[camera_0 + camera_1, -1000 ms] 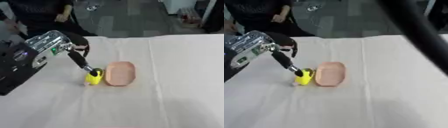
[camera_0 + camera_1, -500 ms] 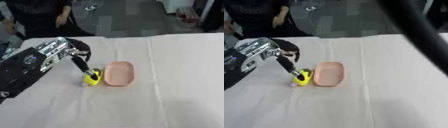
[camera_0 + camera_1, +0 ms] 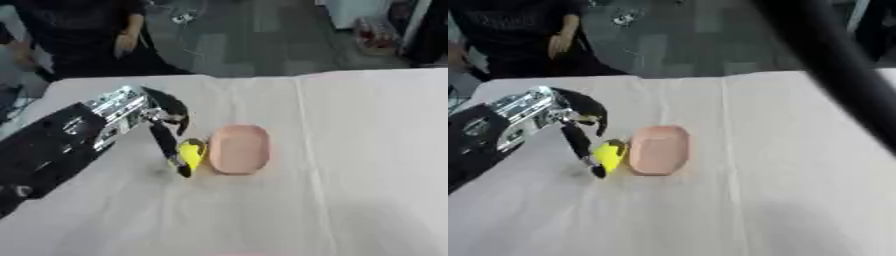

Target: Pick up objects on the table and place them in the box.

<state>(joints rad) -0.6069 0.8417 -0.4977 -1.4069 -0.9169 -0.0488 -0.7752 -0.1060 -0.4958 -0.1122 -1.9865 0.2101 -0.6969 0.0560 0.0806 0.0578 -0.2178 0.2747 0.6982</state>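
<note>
A small yellow object point(image 3: 192, 152) lies on the white tablecloth, touching the left side of a pink oval object point(image 3: 237, 149). My left hand point(image 3: 164, 131) comes in from the left. One long straight finger point(image 3: 167, 148) runs down the yellow object's left side, its tip on the cloth just below it. Another finger point(image 3: 175, 111) arcs above and does not reach the object. A box shows on the floor beyond the table in the left eye view. My right hand is out of sight; only a dark blurred arm point(image 3: 833, 65) crosses the upper right of the right eye view.
The white table point(image 3: 350, 175) stretches wide to the right and front of the two objects. A fold line point(image 3: 308, 150) runs down the cloth. A person point(image 3: 83, 35) in dark clothes sits beyond the far edge.
My left forearm has swung lower and closer to the table's front left. The straight finger stays against the yellow object, which has barely shifted beside the pink one.
</note>
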